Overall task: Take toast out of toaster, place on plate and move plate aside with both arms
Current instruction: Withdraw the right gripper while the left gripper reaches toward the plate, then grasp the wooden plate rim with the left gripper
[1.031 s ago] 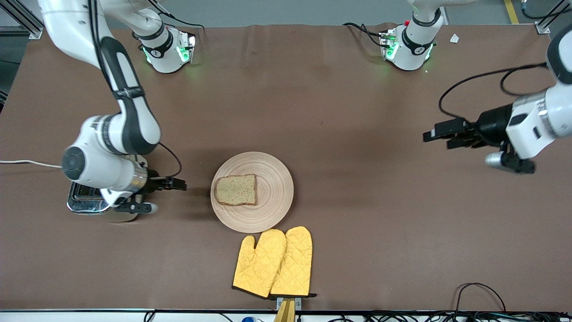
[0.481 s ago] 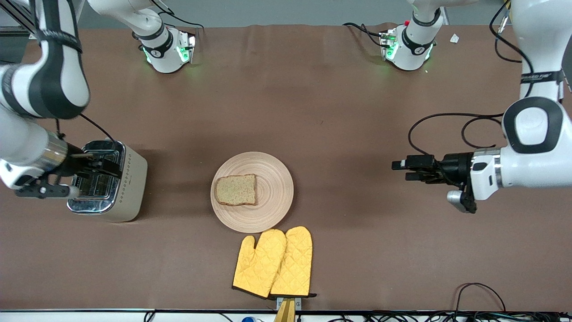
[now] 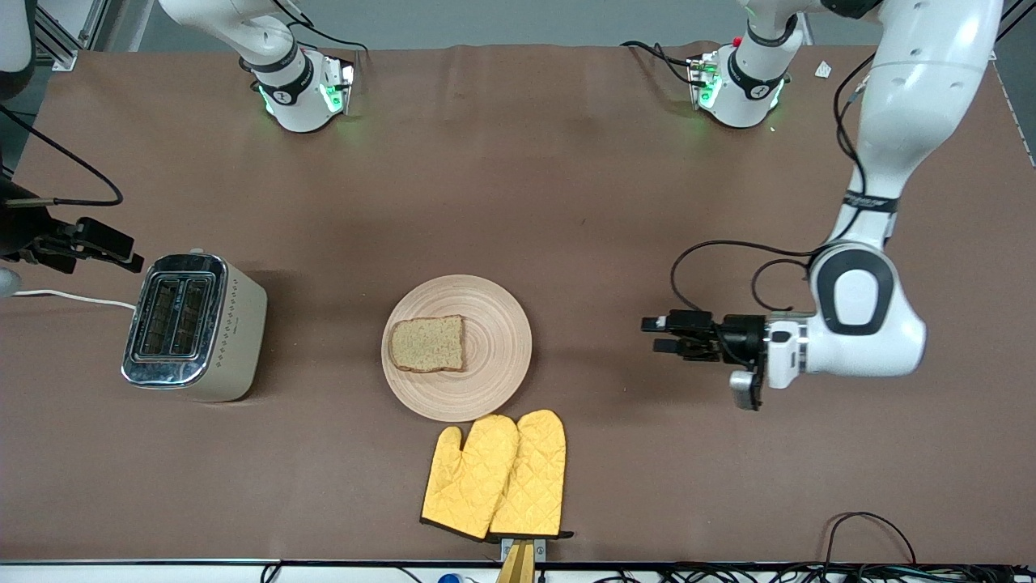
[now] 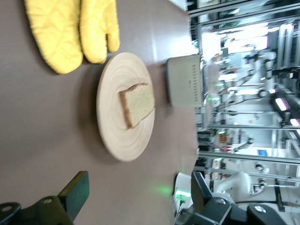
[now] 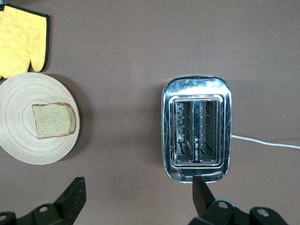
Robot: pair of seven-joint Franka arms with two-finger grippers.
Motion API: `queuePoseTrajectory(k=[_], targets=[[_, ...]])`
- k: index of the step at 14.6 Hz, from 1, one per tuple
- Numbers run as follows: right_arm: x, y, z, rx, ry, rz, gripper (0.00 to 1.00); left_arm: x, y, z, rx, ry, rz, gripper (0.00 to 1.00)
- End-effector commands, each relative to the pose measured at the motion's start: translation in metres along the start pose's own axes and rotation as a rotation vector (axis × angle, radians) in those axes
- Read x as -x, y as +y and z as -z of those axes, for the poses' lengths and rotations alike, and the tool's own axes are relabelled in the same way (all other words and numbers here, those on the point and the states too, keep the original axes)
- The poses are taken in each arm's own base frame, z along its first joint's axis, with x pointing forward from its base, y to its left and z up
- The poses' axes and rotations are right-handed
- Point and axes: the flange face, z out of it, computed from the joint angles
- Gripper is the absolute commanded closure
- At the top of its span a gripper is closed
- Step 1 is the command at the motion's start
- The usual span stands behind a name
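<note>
Right gripper [image 3: 121,251] of mine hangs at the left edge of the frame, high above the table, with fingers spread wide and nothing between them. At the centre of the frame the plate [image 3: 494,316] lies flat on the brown table [image 3: 566,202], and the toast [image 3: 427,343] rests on it, on the half toward the toaster. Two yellow oven mitts [image 3: 498,478] lie side by side in the lower centre, touching the plate's rim. At the right of centre, my left gripper [image 3: 657,335] is raised well above bare table, well apart from the plate, fingers open and empty, pointing toward the plate.
</note>
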Motion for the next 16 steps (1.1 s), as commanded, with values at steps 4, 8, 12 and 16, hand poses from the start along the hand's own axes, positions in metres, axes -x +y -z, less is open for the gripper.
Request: queuePoseTrajectory(k=[4,8,12,16], targets=[[0.015,0.010,0.040,0.090,-0.017,0.019,0.00,0.006,-0.024,-0.108,0.002,0.082,-0.031,0.19],[0.018,0.009,0.044,0.094,-0.022,0.095,0.00,0.023,-0.056,-0.154,-0.027,0.046,0.005,0.28],[0.041,0.007,0.065,0.082,-0.027,0.114,0.00,0.034,-0.074,-0.183,-0.032,0.060,0.056,0.34],[0.045,0.010,0.056,0.114,-0.077,0.119,0.00,0.044,-0.090,-0.203,-0.009,0.073,0.126,0.34]])
